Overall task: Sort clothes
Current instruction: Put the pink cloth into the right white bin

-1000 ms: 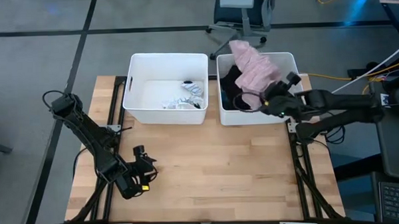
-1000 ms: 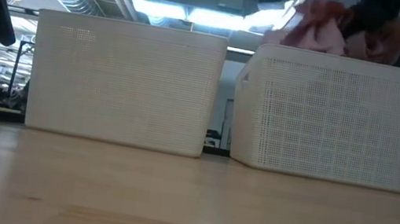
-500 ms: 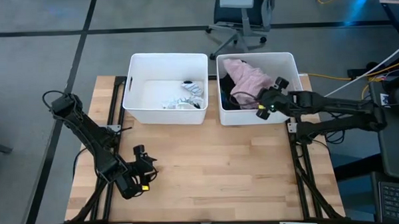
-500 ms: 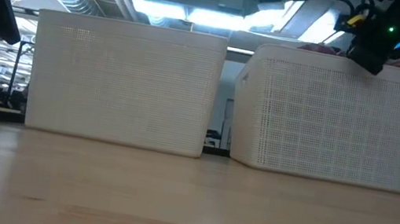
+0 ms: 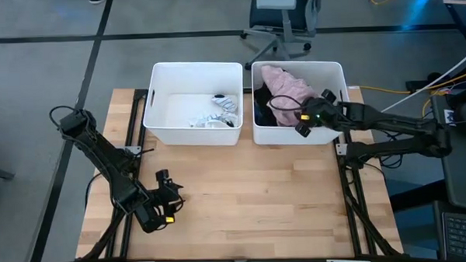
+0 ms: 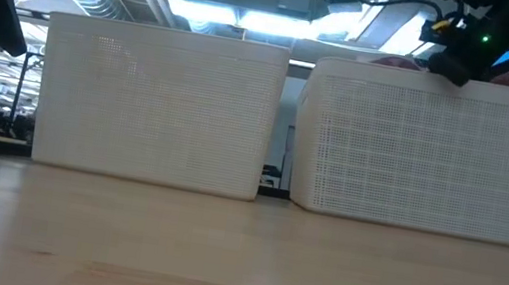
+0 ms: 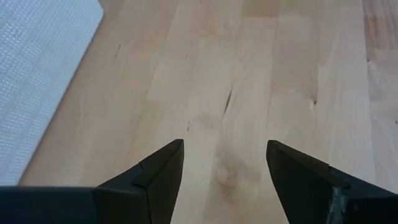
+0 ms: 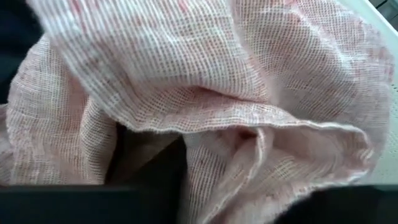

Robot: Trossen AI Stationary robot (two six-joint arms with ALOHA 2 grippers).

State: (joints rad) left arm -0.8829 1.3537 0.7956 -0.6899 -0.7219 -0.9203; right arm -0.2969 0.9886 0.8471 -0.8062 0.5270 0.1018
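A pink woven garment (image 5: pixel 286 86) lies piled in the right white tub (image 5: pixel 336 65), on top of dark clothes (image 5: pixel 265 108). My right gripper (image 5: pixel 301 127) is down in that tub at the garment's near edge. Its fingers are open, with pink cloth (image 8: pixel 205 81) filling its wrist view. White and striped pieces (image 5: pixel 217 112) lie in the left tub (image 5: pixel 158 110). My left gripper (image 5: pixel 171 197) hangs open and empty above the bare table's near left part (image 7: pixel 225 155). My right gripper (image 8: pixel 233 186) stands open in the pink garment's folds. A folded edge of the cloth (image 8: pixel 249 134) lies between the two fingers and drapes over one of them. The garment rests slack in the tub and is not lifted.
The two tubs stand side by side at the table's far edge. They show as mesh-textured walls in the low view (image 6: pixel 158 108). The wooden table (image 5: pixel 259 200) stretches in front of them. An office chair (image 5: pixel 279 13) stands on the floor behind.
My right gripper has come down with the pink garment, from held high over the right tub into it, and has moved toward the table's left. The garment has dropped from hanging above the rim to lying piled inside. The right tub has slid slightly toward the left tub.
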